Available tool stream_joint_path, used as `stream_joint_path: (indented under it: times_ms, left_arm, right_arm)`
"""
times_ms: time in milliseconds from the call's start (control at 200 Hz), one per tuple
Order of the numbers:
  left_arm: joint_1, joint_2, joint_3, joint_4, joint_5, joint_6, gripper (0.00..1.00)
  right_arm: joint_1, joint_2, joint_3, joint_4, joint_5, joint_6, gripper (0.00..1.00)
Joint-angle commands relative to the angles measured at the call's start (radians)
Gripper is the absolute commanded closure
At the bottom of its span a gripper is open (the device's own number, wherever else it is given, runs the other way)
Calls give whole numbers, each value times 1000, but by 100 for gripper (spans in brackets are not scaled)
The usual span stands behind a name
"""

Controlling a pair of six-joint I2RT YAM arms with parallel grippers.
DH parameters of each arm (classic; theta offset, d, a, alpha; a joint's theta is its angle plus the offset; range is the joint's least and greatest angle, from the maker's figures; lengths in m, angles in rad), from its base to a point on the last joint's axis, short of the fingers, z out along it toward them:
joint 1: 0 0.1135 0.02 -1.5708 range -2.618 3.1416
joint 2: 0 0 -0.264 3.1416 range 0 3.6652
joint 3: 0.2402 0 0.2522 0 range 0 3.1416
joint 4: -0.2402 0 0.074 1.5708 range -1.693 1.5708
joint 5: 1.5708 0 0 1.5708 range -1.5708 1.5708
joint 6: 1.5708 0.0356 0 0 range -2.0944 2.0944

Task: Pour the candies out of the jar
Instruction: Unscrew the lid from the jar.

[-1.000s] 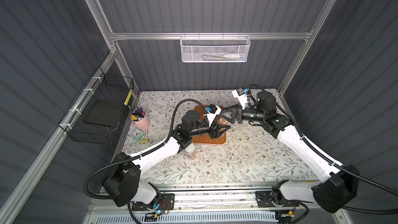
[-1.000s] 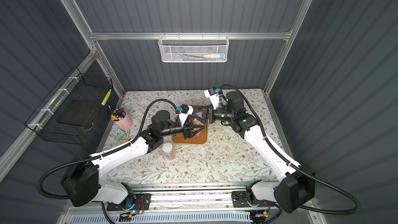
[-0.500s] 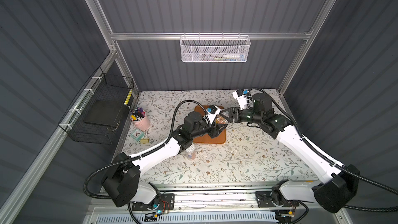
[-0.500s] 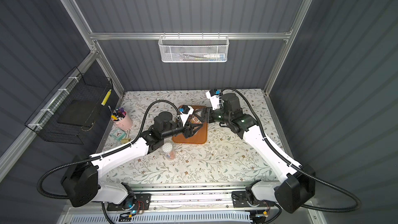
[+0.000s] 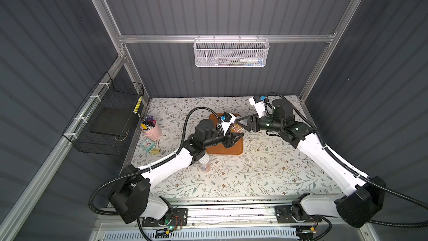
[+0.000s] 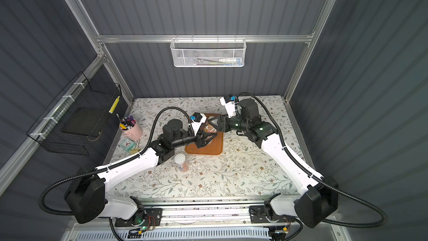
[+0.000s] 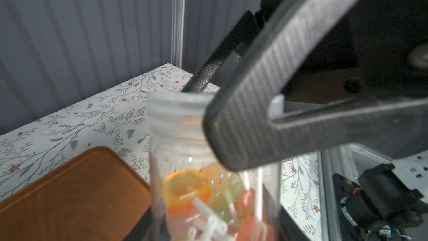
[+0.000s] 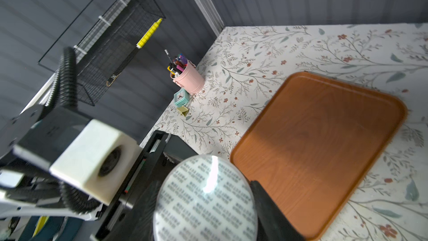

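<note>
Your left gripper point(image 5: 236, 136) holds the jar point(image 7: 208, 181) of candies point(image 7: 187, 191) over the tray point(image 5: 231, 151); your right gripper point(image 5: 239, 125) seems clamped on its lid point(image 8: 206, 200).

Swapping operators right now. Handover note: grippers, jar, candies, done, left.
Left gripper: shut on the jar, holding it over the wooden tray.
Right gripper: shut on the lid of that jar.
Candies: all inside the jar; none seen on the tray.
Done: jar in hand, lid gripped.
Left: remove the lid, tip the jar, pour the candies out.
A second lidded jar sits on the table near the tray.
</note>
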State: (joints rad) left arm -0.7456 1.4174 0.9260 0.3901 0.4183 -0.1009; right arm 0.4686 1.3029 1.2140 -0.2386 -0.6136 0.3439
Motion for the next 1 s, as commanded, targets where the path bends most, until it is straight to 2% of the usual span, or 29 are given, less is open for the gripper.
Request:
stream_joint_path:
  times_ms: [0,115,200,355,445,590,695,855,990]
  left_arm:
    - [-13,-9,10,72,271,-30,100]
    - [16,16,-17,232,370,-164,100]
    - [34,41,-29,342,390,-249,100]
    - [34,55,-9,297,367,-223,100]
    - [34,49,5,237,339,-183,100]
    - [34,27,11,143,256,-129,100]
    - [32,10,11,74,157,-91,100]
    - [20,-4,2,22,4,-52,100]
    - [0,-11,-13,38,-82,-19,100]
  right_arm:
    - [4,-37,14,140,-312,-88,57]
    - [-5,-34,32,135,-389,-103,57]
    - [-7,-33,37,123,-396,-105,57]
    - [-6,-48,28,113,-345,-108,55]
    - [-8,-48,37,92,-315,-112,47]
    - [-7,-44,43,58,-249,-106,27]
    - [-7,-41,57,11,-123,-77,16]
    - [-6,-22,81,-85,54,-6,14]
    - [-3,-17,62,-109,172,59,15]
